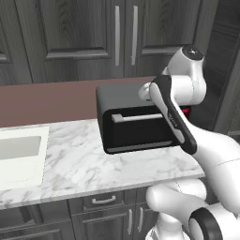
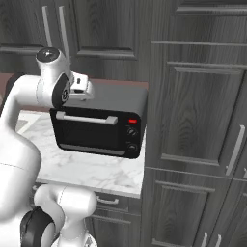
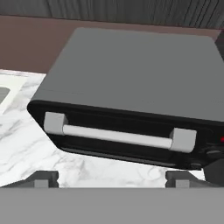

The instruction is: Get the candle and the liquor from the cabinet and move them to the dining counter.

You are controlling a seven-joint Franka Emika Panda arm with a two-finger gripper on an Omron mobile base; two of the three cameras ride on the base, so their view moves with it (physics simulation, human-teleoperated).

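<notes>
The cabinet (image 1: 79,28) (image 2: 101,24) hangs on the wall above the worktop. It is dark grey wood grain, and its panelled doors with long silver bar handles are shut. The candle and the liquor are hidden. The dining counter is out of view. My gripper (image 3: 111,179) hovers above the front of a black toaster oven (image 3: 131,83). Its two dark fingertips (image 3: 43,178) stand far apart, open, with nothing between them. My white hand (image 2: 79,88) is folded in close over the oven's top.
The toaster oven (image 1: 133,119) (image 2: 99,123) stands on a marble worktop (image 1: 79,164) against a brown backsplash. A white sink (image 1: 21,154) lies at the left. Low drawers (image 1: 103,200) run under the worktop. A tall panelled unit (image 2: 202,120) closes off the right side.
</notes>
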